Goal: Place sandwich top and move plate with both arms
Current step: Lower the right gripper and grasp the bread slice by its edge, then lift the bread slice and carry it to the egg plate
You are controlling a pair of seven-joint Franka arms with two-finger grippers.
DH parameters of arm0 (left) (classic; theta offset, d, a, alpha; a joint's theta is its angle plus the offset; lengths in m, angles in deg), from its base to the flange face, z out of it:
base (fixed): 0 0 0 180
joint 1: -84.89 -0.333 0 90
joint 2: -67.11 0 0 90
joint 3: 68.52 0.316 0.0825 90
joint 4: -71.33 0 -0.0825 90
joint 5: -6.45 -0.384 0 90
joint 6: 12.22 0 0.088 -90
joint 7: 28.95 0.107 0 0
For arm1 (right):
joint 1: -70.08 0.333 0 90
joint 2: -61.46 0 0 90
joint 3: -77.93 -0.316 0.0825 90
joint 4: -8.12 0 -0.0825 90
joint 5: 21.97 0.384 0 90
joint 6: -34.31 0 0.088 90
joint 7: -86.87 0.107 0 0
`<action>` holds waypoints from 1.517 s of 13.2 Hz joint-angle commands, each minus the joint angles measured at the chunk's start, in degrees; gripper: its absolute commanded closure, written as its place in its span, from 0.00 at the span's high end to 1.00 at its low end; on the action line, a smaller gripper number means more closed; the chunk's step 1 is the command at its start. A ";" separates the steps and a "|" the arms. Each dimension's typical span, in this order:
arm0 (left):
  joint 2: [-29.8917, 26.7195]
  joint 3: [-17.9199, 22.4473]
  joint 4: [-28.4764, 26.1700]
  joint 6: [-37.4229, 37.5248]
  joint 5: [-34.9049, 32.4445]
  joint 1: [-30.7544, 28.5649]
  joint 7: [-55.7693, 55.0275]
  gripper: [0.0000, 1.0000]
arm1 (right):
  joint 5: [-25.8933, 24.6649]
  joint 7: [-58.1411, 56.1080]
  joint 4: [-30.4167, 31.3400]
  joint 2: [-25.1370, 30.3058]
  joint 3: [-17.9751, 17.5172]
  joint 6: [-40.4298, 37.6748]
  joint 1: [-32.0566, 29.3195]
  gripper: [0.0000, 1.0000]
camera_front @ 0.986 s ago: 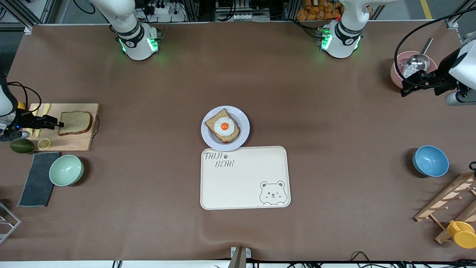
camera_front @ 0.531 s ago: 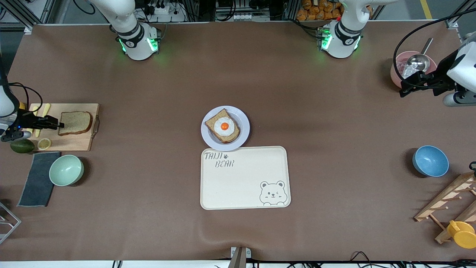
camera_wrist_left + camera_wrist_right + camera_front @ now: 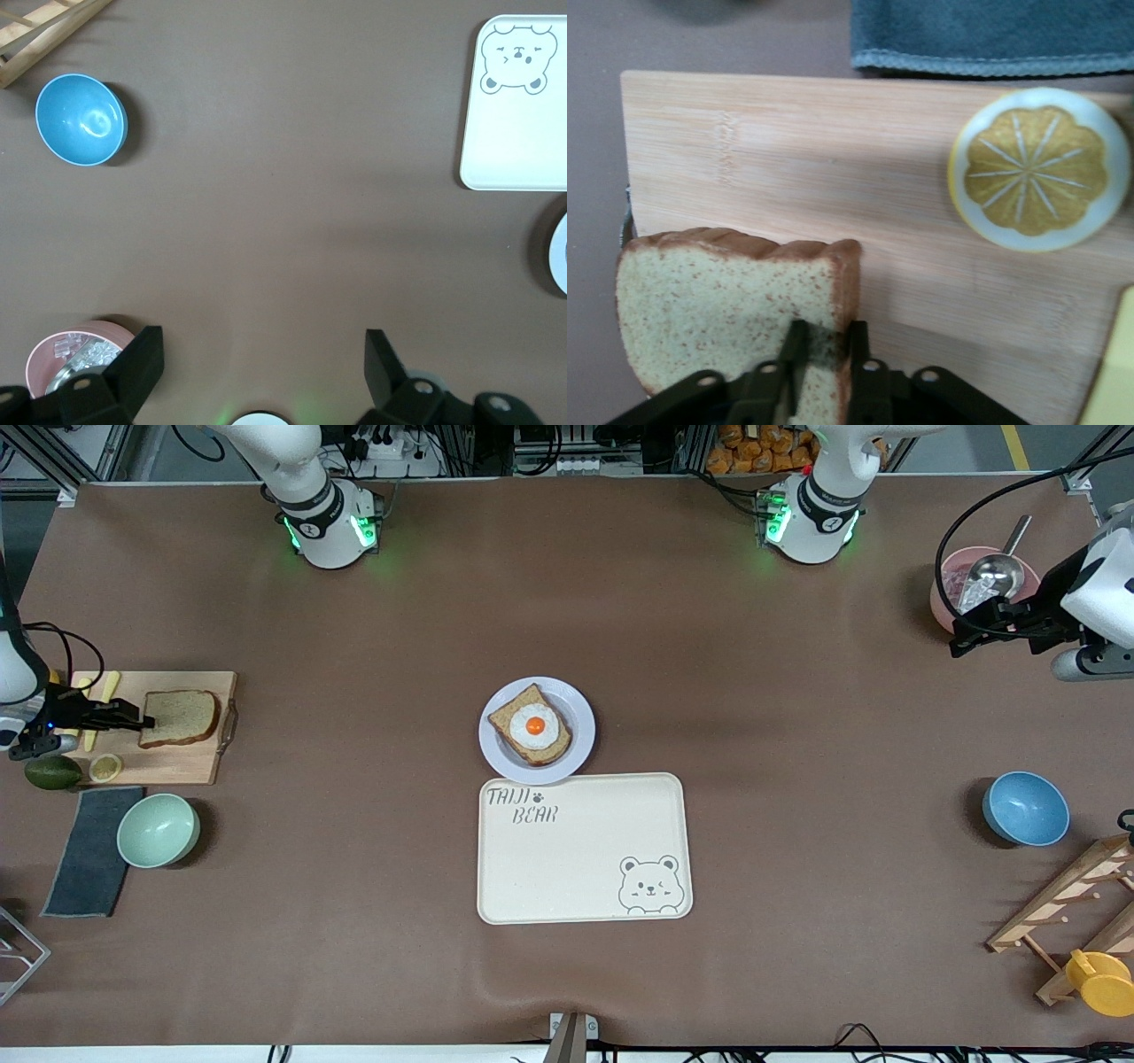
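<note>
On the cutting board [image 3: 168, 731] at the table's nine o'clock edge, the right pincer [image 3: 824, 354] pinches the bread slice's [image 3: 179, 717] crust edge, while the left pincer [image 3: 257, 367] waits open, far from the central plate [image 3: 578, 713].

"TAIJI BEAR" lettering with paw print on cream tray [image 3: 585, 850], beside bear drawing

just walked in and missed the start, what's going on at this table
The right pincer is closing on the crust edge of the plain light-brown bread slice, which lies on the wooden cutting board at the right arm's end of the table. The left pincer waits open beside the pink bowl. The small round pale plate with the egg-topped slice sits mid-table, touching the cream bear-print tray.
</note>
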 commanded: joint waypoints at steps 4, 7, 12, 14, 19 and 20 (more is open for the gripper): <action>0.33 -0.32 -0.01 -0.32 0.71 -0.14 -1.27 1.00 | 0.95 -0.62 0.11 0.03 -0.82 -0.04 -0.79 0.00; -0.02 -0.32 0.16 -0.32 0.80 -0.14 -1.27 1.00 | 2.70 -0.62 -1.37 0.38 -0.99 -3.45 -0.27 0.00; -0.02 -0.32 0.16 -0.32 0.80 -0.05 -1.18 1.00 | 3.14 3.86 -10.68 0.64 -1.17 -16.36 3.68 0.00; -0.02 -0.32 0.16 -0.32 0.80 -0.05 -1.18 1.00 | 6.29 4.92 -13.24 0.64 -1.08 -19.62 5.35 0.00; -0.11 -0.32 0.25 -0.32 0.62 -0.05 -1.18 1.00 | 12.09 11.93 -13.95 1.43 -1.17 -23.76 11.93 0.00; -0.11 -0.41 0.25 -0.32 0.54 0.03 -1.27 1.00 | 13.24 14.74 -13.86 1.69 -1.08 -23.94 13.69 0.00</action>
